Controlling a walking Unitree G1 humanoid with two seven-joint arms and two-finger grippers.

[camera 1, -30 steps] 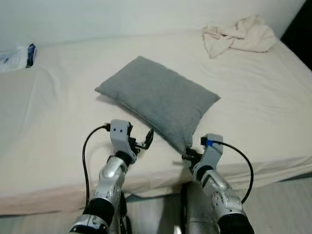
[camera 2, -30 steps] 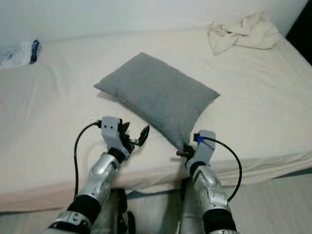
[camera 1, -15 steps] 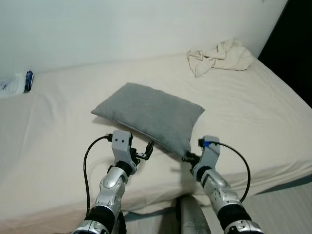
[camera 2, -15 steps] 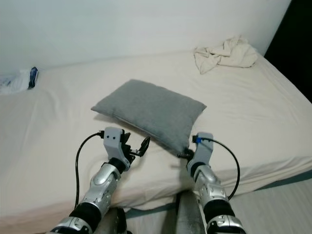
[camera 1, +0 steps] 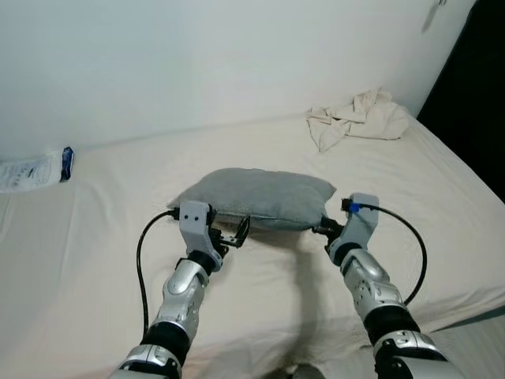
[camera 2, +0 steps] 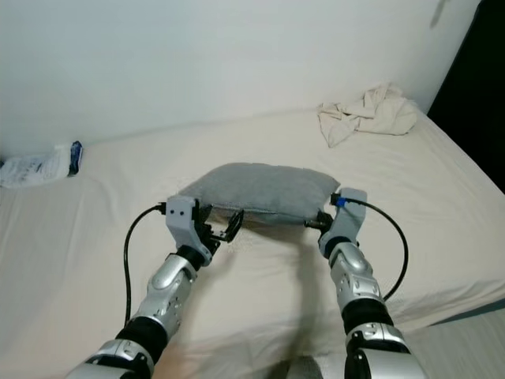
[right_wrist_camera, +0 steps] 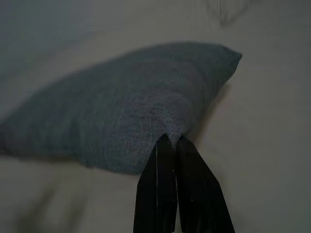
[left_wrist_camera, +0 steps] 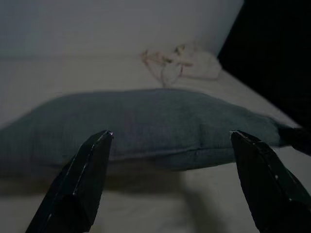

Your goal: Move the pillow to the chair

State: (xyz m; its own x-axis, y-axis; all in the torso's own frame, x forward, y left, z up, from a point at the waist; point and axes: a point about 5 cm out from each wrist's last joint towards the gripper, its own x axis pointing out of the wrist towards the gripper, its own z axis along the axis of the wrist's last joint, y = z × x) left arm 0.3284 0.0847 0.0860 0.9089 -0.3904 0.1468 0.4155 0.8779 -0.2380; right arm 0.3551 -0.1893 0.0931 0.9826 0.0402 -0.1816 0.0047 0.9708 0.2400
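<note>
A grey pillow (camera 1: 260,197) is being lifted off the cream bed (camera 1: 95,260), its long side towards me. My right gripper (camera 1: 322,229) is shut on the pillow's right-hand corner; in the right wrist view the two black fingers (right_wrist_camera: 163,194) are pressed together on the fabric of the pillow (right_wrist_camera: 121,107). My left gripper (camera 1: 234,231) is open just in front of the pillow's near edge, left of the middle. In the left wrist view its fingers (left_wrist_camera: 82,179) stand wide apart with the pillow (left_wrist_camera: 146,126) a short way beyond them, not touching.
A crumpled cream cloth (camera 1: 359,122) lies at the bed's far right corner. A white packet (camera 1: 35,170) rests at the far left by the wall. A dark opening (camera 1: 481,95) borders the bed on the right.
The camera has moved and now looks more level across the bed, and the pillow looks flatter because its near side has been lifted. Both arms reach farther over the mattress. The right gripper stays shut on the corner.
</note>
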